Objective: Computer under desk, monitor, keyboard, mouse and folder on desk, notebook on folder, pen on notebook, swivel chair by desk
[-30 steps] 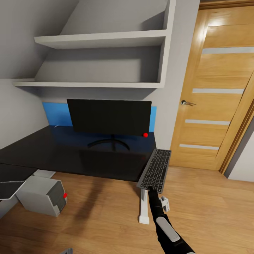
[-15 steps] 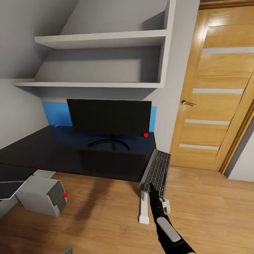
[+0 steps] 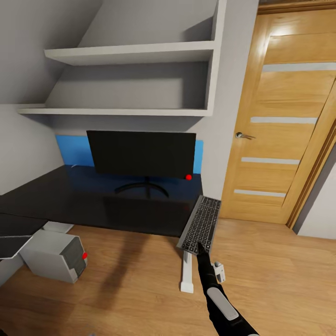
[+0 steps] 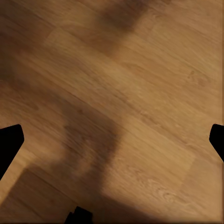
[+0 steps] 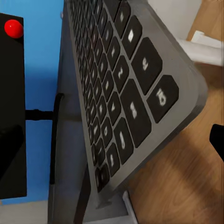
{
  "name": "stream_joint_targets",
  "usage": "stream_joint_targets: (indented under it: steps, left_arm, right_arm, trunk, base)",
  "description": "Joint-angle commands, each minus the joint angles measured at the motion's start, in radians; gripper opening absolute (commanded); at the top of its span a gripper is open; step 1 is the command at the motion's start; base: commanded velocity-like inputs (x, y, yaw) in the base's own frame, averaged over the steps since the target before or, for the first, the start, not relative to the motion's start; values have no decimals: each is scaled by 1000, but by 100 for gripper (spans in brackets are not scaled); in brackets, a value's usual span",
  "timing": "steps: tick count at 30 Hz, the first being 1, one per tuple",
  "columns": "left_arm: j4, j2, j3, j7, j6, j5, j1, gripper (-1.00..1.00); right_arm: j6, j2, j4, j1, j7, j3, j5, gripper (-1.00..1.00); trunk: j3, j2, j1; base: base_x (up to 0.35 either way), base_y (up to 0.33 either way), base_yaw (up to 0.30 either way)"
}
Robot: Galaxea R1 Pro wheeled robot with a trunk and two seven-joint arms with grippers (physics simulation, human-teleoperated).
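The black-topped desk (image 3: 88, 203) carries the monitor (image 3: 141, 154), which stands upright near the back wall. The grey keyboard (image 3: 200, 223) with dark keys lies tilted across the desk's right front corner, with its near end hanging past the edge. My right gripper (image 3: 201, 247) is open at that near end. The right wrist view shows the keyboard (image 5: 116, 98) at a steep slant and close, with one fingertip (image 5: 218, 140) beside it. The light-grey computer (image 3: 56, 254) sits on the floor under the desk's left part. My left gripper (image 4: 112, 140) is open over the wood floor.
A white desk leg (image 3: 185, 273) stands just below the keyboard. An oak door (image 3: 280, 121) is shut at the right. Two grey wall shelves (image 3: 130, 81) hang above the monitor, and a blue panel (image 3: 72, 150) runs behind it.
The whole picture has shifted slightly left, so the camera moved. The keyboard stays by my open right gripper at the desk corner and its tilt has changed a little.
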Motion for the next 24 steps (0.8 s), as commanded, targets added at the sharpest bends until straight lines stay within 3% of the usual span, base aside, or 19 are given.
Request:
stream_joint_targets:
  steps: [1, 9, 15, 21, 24]
  left_arm:
    - [-2, 1, -2, 8, 3, 6, 0, 100]
    - [-2, 1, -2, 8, 2, 6, 0, 100]
    - [-2, 1, -3, 8, 2, 6, 0, 100]
    - [-2, 1, -3, 8, 3, 7, 0, 100]
    - [-2, 1, -3, 8, 3, 8, 0, 100]
  right_arm:
    - [-6, -1, 1, -1, 5, 5, -11, 100]
    - [-6, -1, 1, -1, 5, 6, -11, 100]
    - [-6, -1, 1, -1, 5, 6, -11, 100]
    - [-6, -2, 1, -1, 5, 4, -11, 100]
    - [-9, -26, 0, -1, -15, 1, -11, 100]
  trunk:
    - [-1, -1, 0]
    - [-1, -1, 0]
    - [-1, -1, 0]
    - [-1, -1, 0]
    - [-1, -1, 0]
  base:
    - [-31, -40, 0]
    - [-8, -21, 0]
    - [-62, -243, 0]
    - [-13, -64, 0]
    - [-1, -5, 0]
